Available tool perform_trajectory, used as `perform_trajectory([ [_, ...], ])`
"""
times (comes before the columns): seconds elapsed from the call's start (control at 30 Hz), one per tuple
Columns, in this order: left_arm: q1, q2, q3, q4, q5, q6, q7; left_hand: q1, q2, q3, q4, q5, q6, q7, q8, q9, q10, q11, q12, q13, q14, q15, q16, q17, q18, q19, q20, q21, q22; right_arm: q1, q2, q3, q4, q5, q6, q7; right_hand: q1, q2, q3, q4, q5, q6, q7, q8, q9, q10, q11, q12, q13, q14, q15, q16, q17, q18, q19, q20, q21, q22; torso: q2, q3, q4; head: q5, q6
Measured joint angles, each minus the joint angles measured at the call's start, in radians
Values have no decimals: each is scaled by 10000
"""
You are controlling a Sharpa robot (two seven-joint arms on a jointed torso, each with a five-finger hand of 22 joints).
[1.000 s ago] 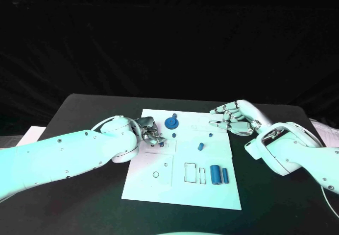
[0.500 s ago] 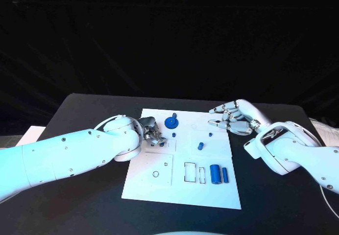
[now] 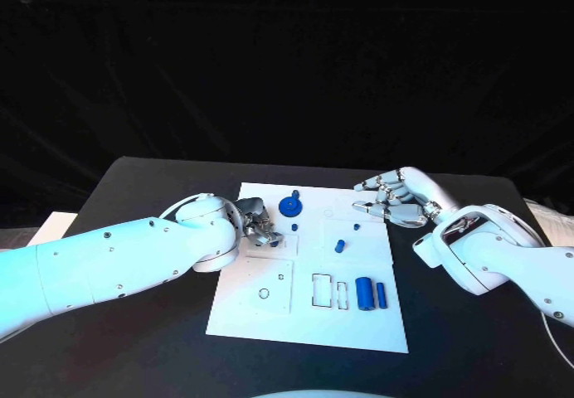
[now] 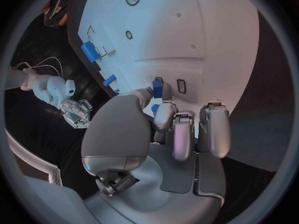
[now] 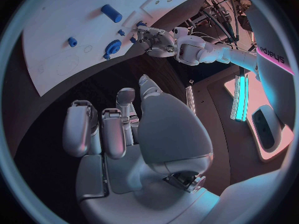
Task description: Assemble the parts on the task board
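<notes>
Nothing much shifts: silver left hand (image 3: 255, 225) stays pinching a small blue peg (image 4: 157, 89) upright over the flat white task board's (image 3: 359, 323) left side; silver right hand (image 3: 392, 197) hovers curled, empty, farther off.

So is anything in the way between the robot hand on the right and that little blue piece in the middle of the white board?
Nothing visible. The right robot hand hovers over the white task board's far right edge; bare board lies between it and the small blue piece.
</notes>
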Motion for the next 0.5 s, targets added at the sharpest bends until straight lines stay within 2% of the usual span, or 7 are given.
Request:
perform_trajectory([
  [0.3, 9, -31, 19, 11, -16, 190, -11, -30, -4, 46, -45, -1, 1, 0, 40, 10, 0, 0, -39, -34, 0, 0, 0, -1, 1, 0, 0, 0, 0, 0, -9, 0, 1, 7, 6, 0, -24, 24, 0, 0, 0, 0, 0, 0, 0, 0, 0, 0, 0, 0, 0, 0, -1, 0, 0, 0, 0, -8, -2, -1, 23, 28, -36],
  [0.5, 12, -47, 26, 16, -17, 245, -10, -36, 12, 48, -48, -2, 1, 0, 38, 5, 0, 0, -39, 41, 0, 0, 0, -2, 1, 0, 0, 0, -1, 0, -13, 0, 1, 11, 8, -1, -24, 24, 0, 0, 0, 0, 0, 0, 0, 0, 0, 0, 0, 0, 0, 0, -1, 0, 0, 0, 0, -7, -4, 0, 11, 48, -41],
])
